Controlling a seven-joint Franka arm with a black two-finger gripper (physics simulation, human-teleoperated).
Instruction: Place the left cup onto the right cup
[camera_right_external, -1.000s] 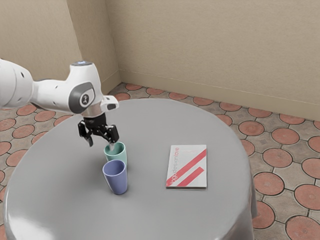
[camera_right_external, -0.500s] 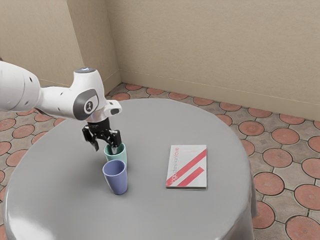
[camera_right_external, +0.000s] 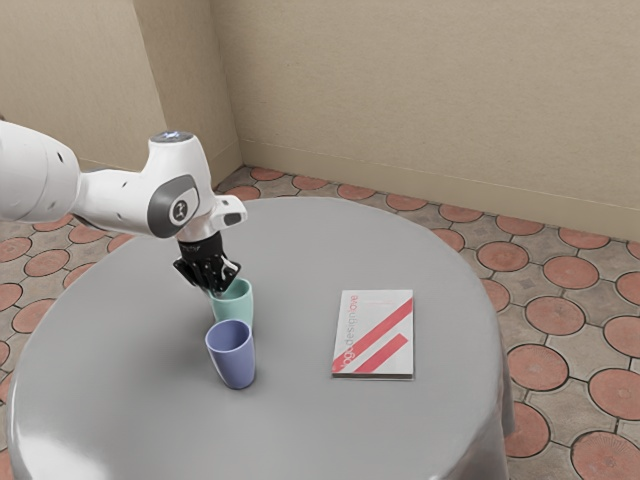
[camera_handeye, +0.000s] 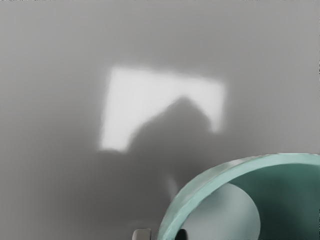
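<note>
At the exterior view's left, a white arm (camera_right_external: 110, 195) reaches in over a round grey counter (camera_right_external: 430, 420). Its black hand (camera_right_external: 212, 281) is tipped down at the left rim of a green cup (camera_right_external: 237, 306), which stands upright on the counter. The fingers stand close together and seem to straddle the cup's wall, one inside and one outside, so the hand looks closed on the green cup's rim. In the wrist view the cup's open mouth (camera_handeye: 280, 185) sits right beneath the hand, over bare counter. A blue cup (camera_right_external: 231, 355) stands upright, touching or just beside the green one, on the side nearer the camera. Further right, well apart from both cups, a white book (camera_right_external: 375, 333) with red stripes lies flat. The step in hand looks like the grasp, with no lift yet. Next, the green cup likely needs raising straight up until it clears the blue cup's rim, then moving over that cup and lowering in without knocking it.
</note>
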